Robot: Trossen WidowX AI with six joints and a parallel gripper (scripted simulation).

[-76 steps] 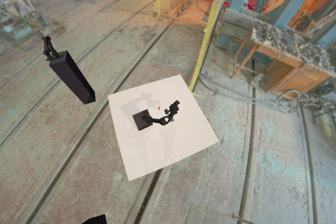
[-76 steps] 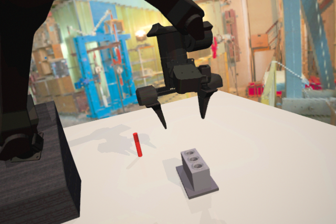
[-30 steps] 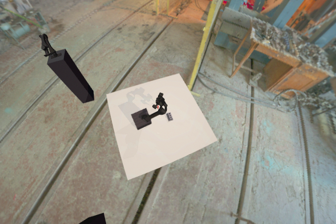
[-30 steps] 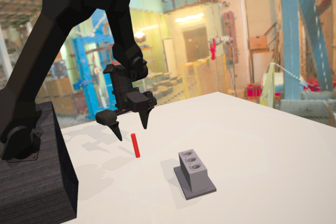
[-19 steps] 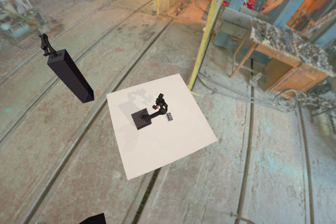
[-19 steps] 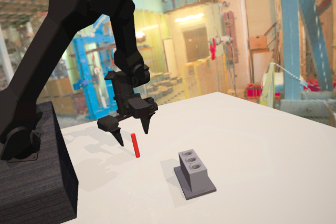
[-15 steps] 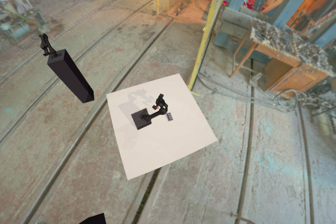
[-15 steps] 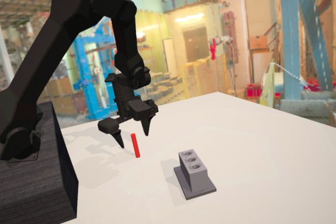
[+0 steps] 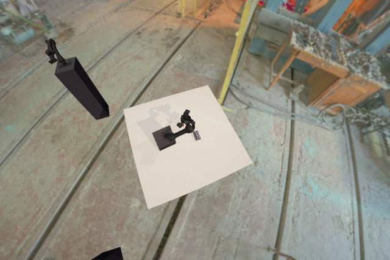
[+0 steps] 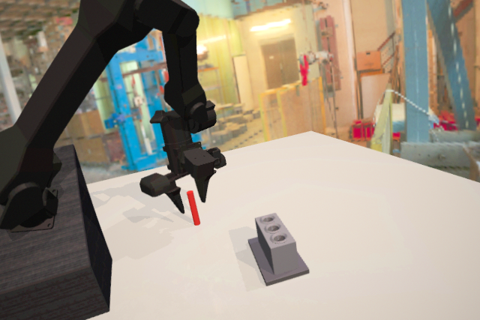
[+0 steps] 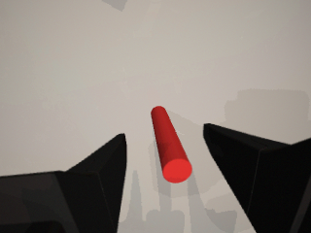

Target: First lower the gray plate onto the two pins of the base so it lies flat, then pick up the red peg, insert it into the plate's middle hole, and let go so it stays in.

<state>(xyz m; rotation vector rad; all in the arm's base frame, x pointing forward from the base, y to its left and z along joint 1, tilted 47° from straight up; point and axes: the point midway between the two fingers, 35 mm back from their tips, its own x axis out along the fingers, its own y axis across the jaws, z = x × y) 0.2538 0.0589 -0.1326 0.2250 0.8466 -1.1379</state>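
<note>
The black parallel-jaw tool [image 10: 191, 199] is straddling the upright red cylindrical peg [image 10: 193, 207] on the white tabletop [image 10: 349, 207], about half open with gaps either side, gripping nothing, presumably lining up a grasp. Rightward, the gray three-holed plate [image 10: 276, 245] is sitting on its base [image 10: 298, 269]; pins are hidden.

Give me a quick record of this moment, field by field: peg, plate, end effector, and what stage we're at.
peg: red peg standing upright on the table, between the fingers, not yet touched
plate: gray plate seated on the base, three holes facing up, all unfilled
end effector: end effector lowered around the peg's top, fingers partly closed with gaps on both sides
holding: nothing
stage: plate step looks done; peg grasp under way
</note>
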